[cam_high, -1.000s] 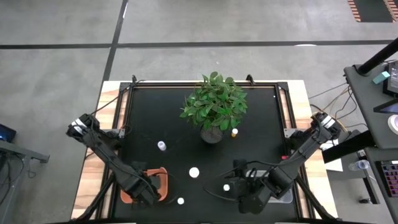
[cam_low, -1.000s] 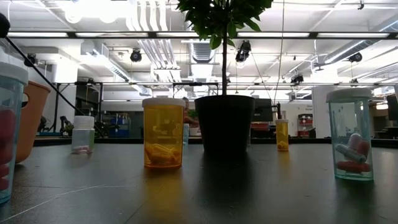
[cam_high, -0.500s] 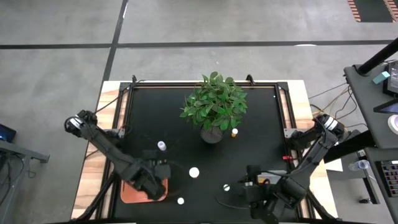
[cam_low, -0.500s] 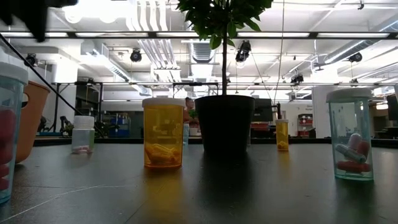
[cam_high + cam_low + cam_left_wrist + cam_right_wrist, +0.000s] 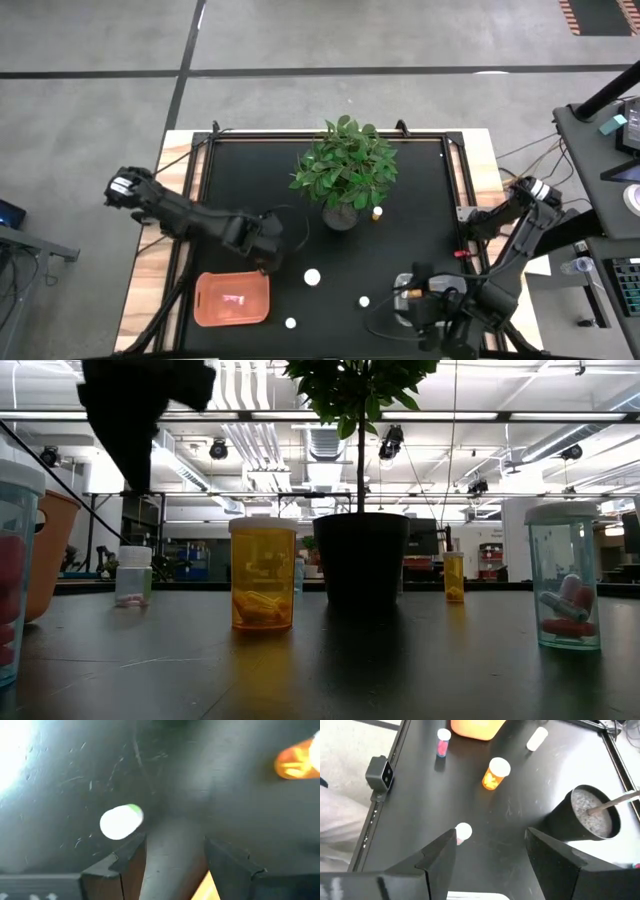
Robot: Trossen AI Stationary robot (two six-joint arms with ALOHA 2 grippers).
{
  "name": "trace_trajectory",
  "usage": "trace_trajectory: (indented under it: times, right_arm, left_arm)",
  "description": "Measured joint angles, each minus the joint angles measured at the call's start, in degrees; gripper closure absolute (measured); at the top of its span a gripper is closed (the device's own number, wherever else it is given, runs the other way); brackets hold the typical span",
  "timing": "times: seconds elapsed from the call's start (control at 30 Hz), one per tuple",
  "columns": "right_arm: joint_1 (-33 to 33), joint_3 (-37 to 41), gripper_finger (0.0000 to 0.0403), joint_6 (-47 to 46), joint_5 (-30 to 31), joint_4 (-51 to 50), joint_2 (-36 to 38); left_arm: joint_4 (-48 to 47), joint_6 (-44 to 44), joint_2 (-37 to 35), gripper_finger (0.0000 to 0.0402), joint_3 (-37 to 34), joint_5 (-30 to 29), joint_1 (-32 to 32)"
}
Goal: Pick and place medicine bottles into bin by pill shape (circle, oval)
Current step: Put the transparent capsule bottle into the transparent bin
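In the high view the left claw (image 5: 268, 243) sits left of centre, over the small white bottle (image 5: 260, 234) that stands on the black tabletop (image 5: 420, 200) above the orange bin (image 5: 232, 298). The left wrist view shows that bottle (image 5: 121, 821) as a pale cap just beside one of the two dark fingers (image 5: 122, 865), which stand apart with nothing between them; the claw is wide and empty. The orange bin already holds something pinkish at its middle, too small to name.

The right claw (image 5: 432, 312) waits at the lower right of the high view. Its own wrist view shows its fingers (image 5: 440, 857) spread wide and holding nothing, with a white-capped bottle (image 5: 463, 831) close ahead, an orange bottle (image 5: 495, 773) farther off and the plant pot (image 5: 587, 817) at the right of the frame.

Other bottles stand loose: the white-capped one (image 5: 312, 277) at centre, one (image 5: 364, 301) to its lower right, one (image 5: 290, 323) near the bottom edge, and a small orange one (image 5: 377, 213) beside the potted plant (image 5: 344, 170).

The step in hand looks like the reach for the next bottle by the left arm. The next move would call for centring the fingers around the white bottle, lowering, and closing gently so the light bottle does not tip. Which bin suits it cannot be told; its pills show only small and pinkish.
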State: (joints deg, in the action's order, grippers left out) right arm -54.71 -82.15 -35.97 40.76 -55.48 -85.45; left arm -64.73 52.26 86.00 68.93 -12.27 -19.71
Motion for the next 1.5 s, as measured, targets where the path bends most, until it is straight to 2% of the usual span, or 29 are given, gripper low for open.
trace_trajectory:
  times: [0.3,0.63,0.73,0.87,0.97,1.07,1.33,1.5]
  right_arm:
    - [-0.2,7.4,0.0174,0.0,3.2,2.8,6.5]
    - [-0.2,19.3,0.0174,0.8,4.5,13.2,15.5]
    - [-0.2,22.4,0.0174,1.1,4.5,16.2,17.6]
    - [-0.2,25.7,0.0174,2.7,4.5,20.2,19.9]
    - [-0.2,27.0,0.0174,4.4,4.5,22.6,20.7]
    - [-0.2,27.6,0.0174,6.1,4.5,24.5,21.0]
    - [-0.2,26.9,0.0174,6.6,4.5,24.5,20.4]
    - [-0.2,26.8,0.0174,6.6,4.5,24.6,20.4]
  left_arm:
    - [-0.4,-1.6,0.1,0.0221,-3.0,5.2,6.3]
    - [-0.2,-2.3,0.6,0.0218,-5.8,5.2,9.7]
    - [-0.2,-3.5,0.4,0.0197,-5.7,5.7,9.6]
    - [-0.2,-3.6,0.3,0.0147,-5.6,5.8,9.6]
    - [0.2,-3.6,0.4,0.0114,-6.5,5.8,9.7]
    - [0.5,-3.6,1.0,0.0105,-7.4,5.9,10.1]
    - [2.1,-6.1,2.7,0.0104,-7.6,5.1,11.8]
    - [2.8,-6.8,2.8,0.0128,-7.7,4.7,12.4]
